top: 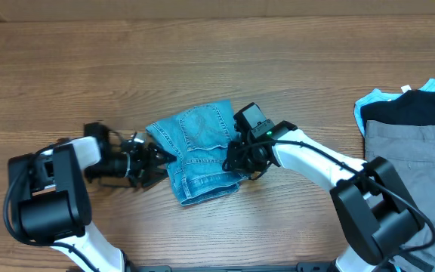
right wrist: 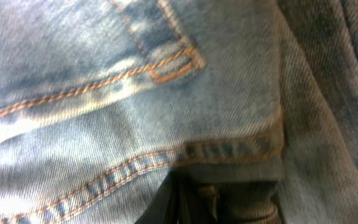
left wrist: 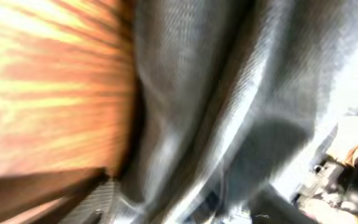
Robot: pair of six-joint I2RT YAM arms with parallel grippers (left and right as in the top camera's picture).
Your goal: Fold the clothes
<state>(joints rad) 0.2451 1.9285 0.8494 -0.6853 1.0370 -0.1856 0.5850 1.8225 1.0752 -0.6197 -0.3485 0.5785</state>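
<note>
Brown wood-grain counter [top: 202, 53] across the whole overhead view. At its middle, a little toward the near edge, light blue faded jeans [top: 198, 151], folded down to a compact, roughly rectangular bundle and set slightly askew. Several layers stacked, edges not quite flush along the lower side. Orange-tan seam stitching down the top face, paler worn patches across the denim. Close up from the right wrist: plain twill weave, double rows of orange stitching, a bar-tacked corner, a thick folded seam edge with a darker layer of denim beside it on the right.

Left fingers [top: 159, 159] low at the bundle's left edge, tips touching or all but touching the cloth. From the left wrist, only blurred grey-blue folds against the orange-lit counter, very close to the lens. Those fingers are well spread, whether any denim is pinched between them not to be told.

Right fingers [top: 240, 160] down at the bundle's right edge, on the cloth, arm stretched in from the right. From that wrist, a dark part at the bottom of the view half buried under the seam. Fingers shut there, grip on any thin layer impossible to tell.

Well apart, at the counter's right edge: grey trousers [top: 414, 151], a black garment [top: 414, 109] lying across their upper part, pale turquoise cloth [top: 365, 102] showing from beneath the black.
</note>
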